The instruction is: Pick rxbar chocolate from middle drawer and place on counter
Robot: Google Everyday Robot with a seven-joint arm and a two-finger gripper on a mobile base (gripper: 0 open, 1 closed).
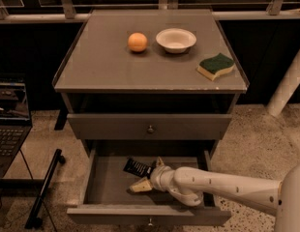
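- The middle drawer (92, 190) stands pulled out, nearest the camera.
- Inside it, the gripper (146, 176) has its 2 fingers (140, 186) spread apart, clamping nothing.
- The rxbar chocolate (136, 166) lies flat on the drawer floor, its right end between those fingers.
- Farther back, the counter (106, 71) bears an orange (137, 42), a bowl (175, 39) and a sponge (216, 65).

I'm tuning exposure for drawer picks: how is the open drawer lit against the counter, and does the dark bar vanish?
Camera view: the counter is evenly lit; the middle drawer is dimmer, shaded at its back; the rxbar chocolate reads distinct on the grey floor; the pale gripper, open beside the bar inside the drawer, stands out.
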